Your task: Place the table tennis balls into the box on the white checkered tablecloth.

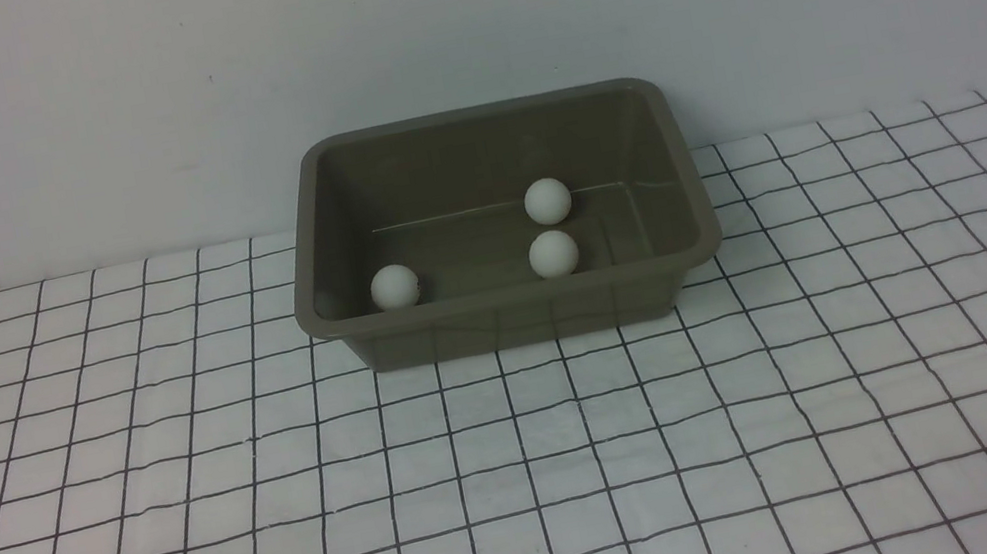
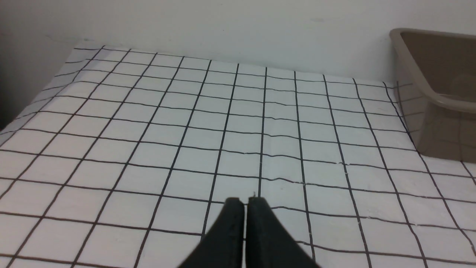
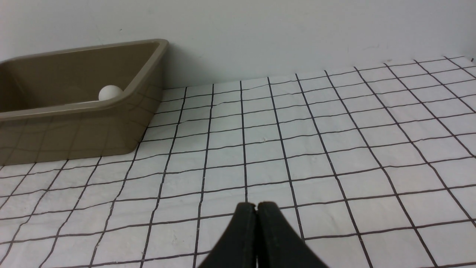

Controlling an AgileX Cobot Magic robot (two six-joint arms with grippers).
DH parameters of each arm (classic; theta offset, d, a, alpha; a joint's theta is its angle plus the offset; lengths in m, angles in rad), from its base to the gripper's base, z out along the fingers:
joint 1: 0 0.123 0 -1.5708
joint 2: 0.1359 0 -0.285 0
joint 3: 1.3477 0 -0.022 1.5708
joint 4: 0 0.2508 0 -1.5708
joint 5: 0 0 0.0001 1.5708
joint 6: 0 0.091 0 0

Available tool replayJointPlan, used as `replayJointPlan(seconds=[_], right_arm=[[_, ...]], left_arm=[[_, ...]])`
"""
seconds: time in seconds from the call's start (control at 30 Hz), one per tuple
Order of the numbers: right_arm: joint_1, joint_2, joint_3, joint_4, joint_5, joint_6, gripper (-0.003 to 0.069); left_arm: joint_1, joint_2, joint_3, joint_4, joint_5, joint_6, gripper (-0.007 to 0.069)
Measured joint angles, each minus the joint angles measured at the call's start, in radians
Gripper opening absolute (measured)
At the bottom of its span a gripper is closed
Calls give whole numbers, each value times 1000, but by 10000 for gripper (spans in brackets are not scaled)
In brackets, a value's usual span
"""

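The olive-brown box stands on the white checkered tablecloth near the back wall. Three white table tennis balls lie inside it: one at the front left, one at the front middle, one just behind that. In the right wrist view one ball shows above the box rim. My left gripper is shut and empty over bare cloth, with the box off to its side. My right gripper is shut and empty too. Neither gripper shows in the front view.
A plain pale wall rises right behind the box. The tablecloth's left edge drops off in the left wrist view. The cloth is slightly wrinkled.
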Motion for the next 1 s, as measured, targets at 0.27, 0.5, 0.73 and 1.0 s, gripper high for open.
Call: replayJointPlan(seconds=[0.27,0.5,0.73,1.0], right_arm=[[0,0,0,0,0,0,-14],[0,0,0,0,0,0,-14],[0,0,0,0,0,0,-14],[0,0,0,0,0,0,-14]], left_arm=[[0,0,0,-186,6,193,-4],[0,0,0,-253,6,212,-4],[0,0,0,-253,6,212,-4],[0,0,0,-253,6,212,-4]])
